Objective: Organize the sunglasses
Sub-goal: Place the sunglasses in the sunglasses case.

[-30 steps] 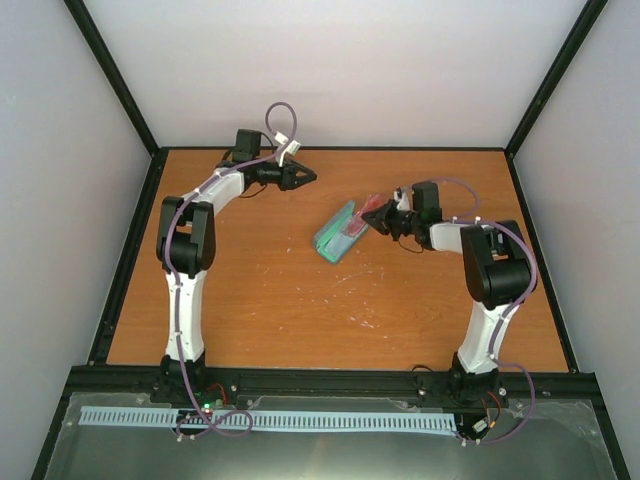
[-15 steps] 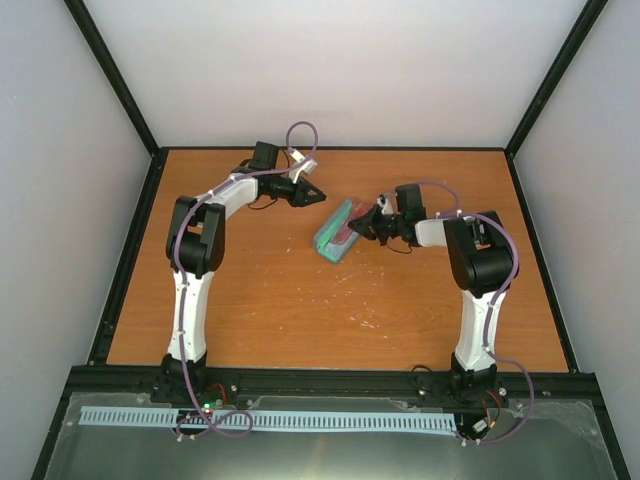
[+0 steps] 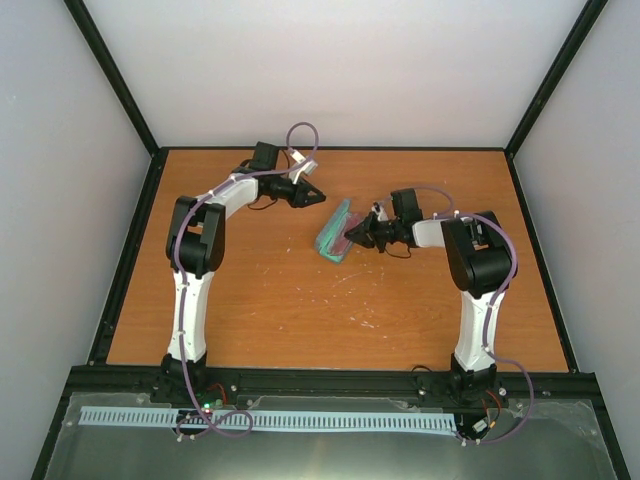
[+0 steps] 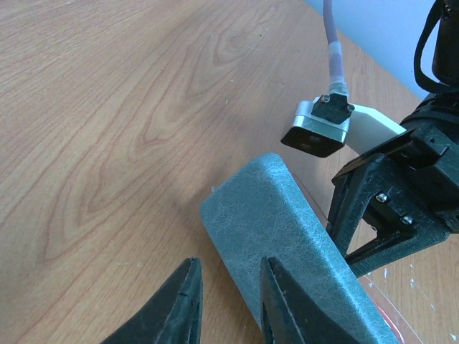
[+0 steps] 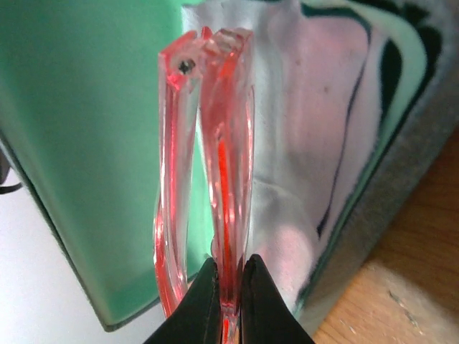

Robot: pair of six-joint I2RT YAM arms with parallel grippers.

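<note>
Right tool [image 5: 227, 297], sunglasses [image 5: 222, 143] further into case [image 4: 287, 244]

Both arms [image 3: 187, 300] are white-shelled, black-jointed, trailing purple cables [image 4: 332, 43].

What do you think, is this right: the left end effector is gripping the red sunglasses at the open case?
No: the right end effector is gripping the red sunglasses at the open case, per the right wrist view. The left end effector holds nothing.
</note>
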